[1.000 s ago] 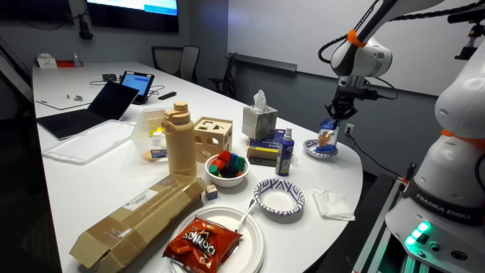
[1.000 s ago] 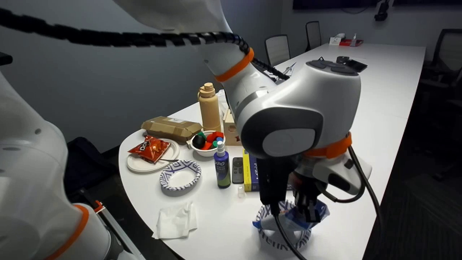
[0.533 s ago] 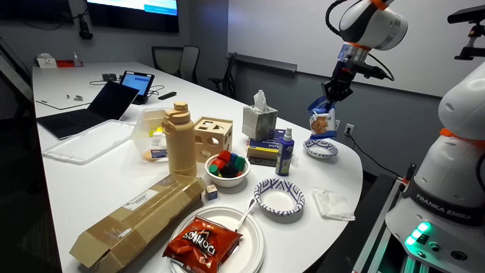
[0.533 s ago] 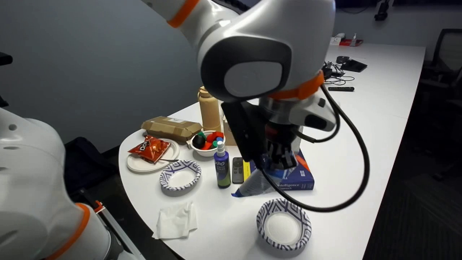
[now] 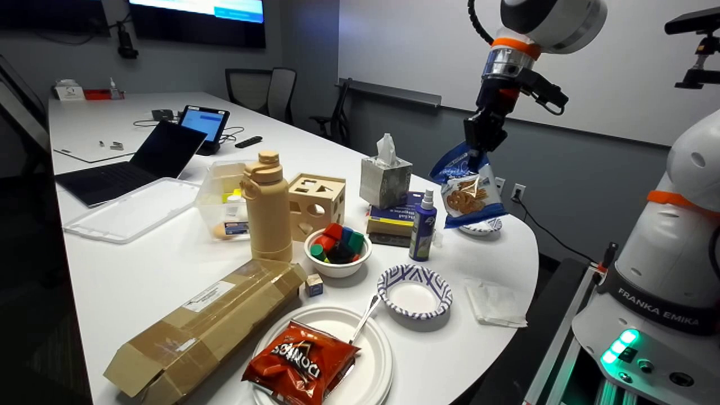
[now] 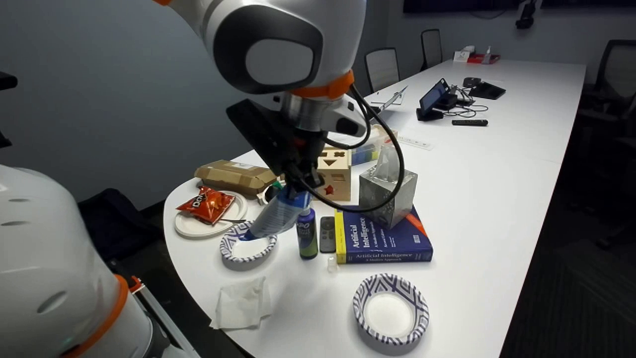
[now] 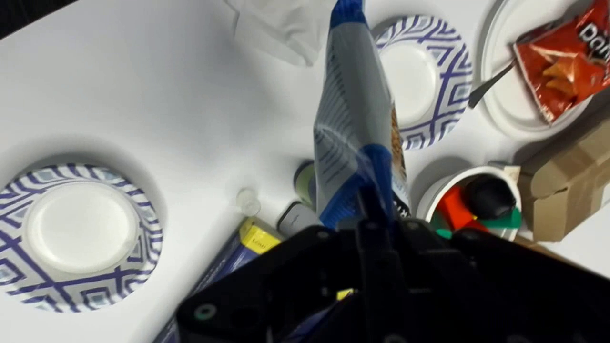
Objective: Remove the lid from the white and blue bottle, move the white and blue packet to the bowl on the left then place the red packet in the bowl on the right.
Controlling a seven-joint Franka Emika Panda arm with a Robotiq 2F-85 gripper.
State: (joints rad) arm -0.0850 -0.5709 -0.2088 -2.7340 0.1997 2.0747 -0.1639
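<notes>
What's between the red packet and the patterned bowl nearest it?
The rim of the plate and a utensil jutting past it; whether that touches the bowl isn't clear. Shows in the wrist view and both exterior views.

In an exterior view, you look obliquely down across the long white table [image 5: 129, 275], the glossy red snack packet [image 5: 301, 363] near you. In an exterior view, you face the table's far end, the white, dark-panelled robot arm [image 6: 279, 60] large and close. Your wrist view points down past the black gripper [image 7: 371, 205]. All three share two purple-patterned white paper bowls [image 6: 389, 313].
</notes>
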